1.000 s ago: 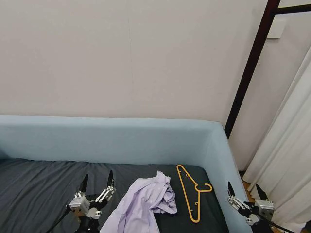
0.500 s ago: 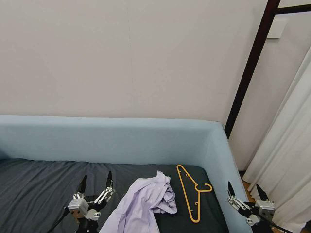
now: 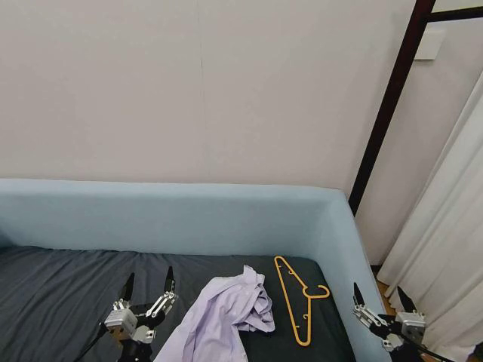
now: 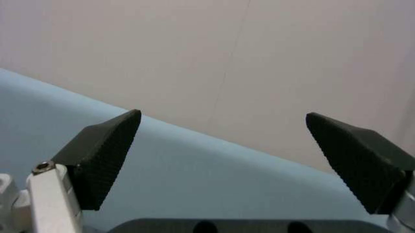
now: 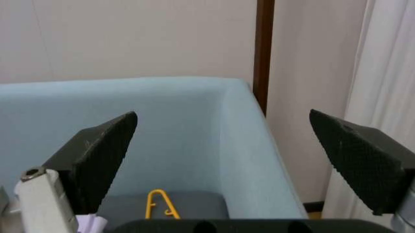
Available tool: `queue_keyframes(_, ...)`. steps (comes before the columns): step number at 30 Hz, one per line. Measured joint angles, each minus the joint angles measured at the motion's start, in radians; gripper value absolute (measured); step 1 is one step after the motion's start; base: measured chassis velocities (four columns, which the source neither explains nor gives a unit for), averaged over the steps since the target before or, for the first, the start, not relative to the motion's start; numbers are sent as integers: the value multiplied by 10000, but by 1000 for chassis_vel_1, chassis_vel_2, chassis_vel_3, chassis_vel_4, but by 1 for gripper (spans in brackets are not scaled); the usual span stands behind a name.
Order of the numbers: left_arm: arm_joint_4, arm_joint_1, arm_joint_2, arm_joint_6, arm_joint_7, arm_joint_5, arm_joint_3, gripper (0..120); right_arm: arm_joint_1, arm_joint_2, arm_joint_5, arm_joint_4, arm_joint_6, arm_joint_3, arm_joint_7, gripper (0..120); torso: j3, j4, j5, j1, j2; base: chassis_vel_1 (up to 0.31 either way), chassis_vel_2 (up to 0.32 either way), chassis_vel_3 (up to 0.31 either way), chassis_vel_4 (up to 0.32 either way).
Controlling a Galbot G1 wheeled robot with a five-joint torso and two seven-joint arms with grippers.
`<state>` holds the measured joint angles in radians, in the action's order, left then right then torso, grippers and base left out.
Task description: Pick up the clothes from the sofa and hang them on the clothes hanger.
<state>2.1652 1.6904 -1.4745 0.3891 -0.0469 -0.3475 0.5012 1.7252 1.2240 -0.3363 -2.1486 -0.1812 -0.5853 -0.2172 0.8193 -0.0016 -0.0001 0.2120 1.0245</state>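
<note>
A crumpled lavender garment [image 3: 223, 315] lies on the dark seat of the light-blue sofa [image 3: 189, 215]. Just right of it rests a yellow clothes hanger [image 3: 296, 299], hook toward the sofa's right arm; the right wrist view catches its top [image 5: 159, 203]. My left gripper [image 3: 149, 284] hovers low over the seat, left of the garment, open and holding nothing. My right gripper [image 3: 379, 294] sits open at the lower right, beyond the sofa's right arm. In the wrist views each pair of fingers [image 4: 104, 162] [image 5: 97, 158] is spread wide with nothing between.
A dark wooden post [image 3: 389, 102] rises behind the sofa's right end, with a white curtain [image 3: 445, 249] beside it. A plain wall [image 3: 196, 90] backs the sofa. The dark seat [image 3: 53, 290] stretches to the left.
My left gripper has shifted slightly sideways. The garment, hanger and right gripper have not moved.
</note>
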Motion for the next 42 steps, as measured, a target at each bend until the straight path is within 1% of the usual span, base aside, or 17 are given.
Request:
queue_keyframes(2, 1, 6, -20, 0, -14, 0, 18, 100, -22, -52, -291, -47, 103, 60, -21, 100, 0, 0, 0, 0, 0, 0, 0, 0, 0)
queue_keyframes(5, -17, 112, -30, 66, -19, 70, 29, 100, -173, -319, -1445, -230, 616, 254, -107, 100, 0, 0, 0, 0, 0, 0, 0, 0, 0)
queue_keyframes(7, -9, 204, 13, 128, -18, 100, 63, 100, -482, -749, -2829, -466, 1514, 480, -548, 100, 0, 1, -1, 0, 0, 0, 0, 0, 0)
queue_keyframes(8, -9, 204, 13, 128, -18, 100, 63, 100, -482, -749, -2829, -466, 1514, 480, -548, 100, 0, 1, -1, 0, 0, 0, 0, 0, 0)
queue_keyframes(13, 228, 430, 100, 166, -30, 110, 257, 100, -1326, -1646, -4689, -419, 2714, 1034, -663, 100, 0, 0, -2, 0, 0, 0, 0, 0, 0)
queue_keyframes(14, 228, 430, 100, 166, -30, 110, 257, 100, -1326, -1646, -4689, -419, 2714, 1034, -663, 100, 0, 0, -2, 0, 0, 0, 0, 0, 0)
queue_keyframes(18, 365, 596, 80, 220, -58, 213, 427, 100, -2587, -2264, -7380, 104, 3437, 1745, -902, 100, 1, 2, -1, 0, 0, 0, 0, 0, 0)
queue_keyframes(19, 365, 596, 80, 220, -58, 213, 427, 100, -2587, -2264, -7380, 104, 3437, 1745, -902, 100, 1, 2, -1, 0, 0, 0, 0, 0, 0)
queue_keyframes(21, 459, 692, 43, 238, -76, 266, 490, 100, -3375, -2348, -8665, 666, 3777, 2251, -1103, 100, 1, 0, -2, 0, 0, 0, 0, 0, 0)
queue_keyframes(23, 556, 792, 18, 244, -97, 318, 578, 100, -4382, -2171, -9758, 1402, 4124, 2868, -1379, 100, 0, 0, 0, 0, -1, 0, 0, 0, 0)
queue_keyframes(24, 556, 792, 18, 244, -97, 318, 578, 100, -4382, -2171, -9758, 1402, 4124, 2868, -1379, 100, 0, 0, 0, 0, -1, 0, 0, 0, 0)
queue_keyframes(25, 593, 837, 13, 246, -136, 360, 643, 100, -4922, -1973, -10124, 1832, 4252, 3216, -1515, 100, 1, 2, 0, 0, -1, 0, 0, 0, 0)
queue_keyframes(26, 638, 915, -5, 253, -238, 435, 800, 100, -6071, -1407, -10329, 2973, 4362, 4066, -1612, 100, 1, 3, 0, 1, -1, 0, 0, 0, 0)
queue_keyframes(28, 666, 993, -70, 257, -273, 466, 898, 100, -6855, -848, -10312, 3999, 4467, 4591, -1775, 100, 2, 1, 0, 0, -1, 0, 0, 0, 0)
queue_keyframes(29, 666, 993, -70, 257, -273, 466, 898, 100, -6855, -848, -10312, 3999, 4467, 4591, -1775, 100, 2, 1, 0, 0, -1, 0, 0, 0, 0)
queue_keyframes(37, 680, 1128, -303, 308, -295, 655, 958, 100, -8348, 425, -10210, 6227, 5049, 5091, -2455, 100, 1, 1, -3, 1, -1, 0, 0, 0, 0)
queue_keyframes(42, 654, 1189, -354, 375, -301, 728, 989, 100, -8615, 1033, -9653, 6998, 5091, 5302, -2437, 100, 1, 1, -2, 1, -1, 0, 0, 0, 0)
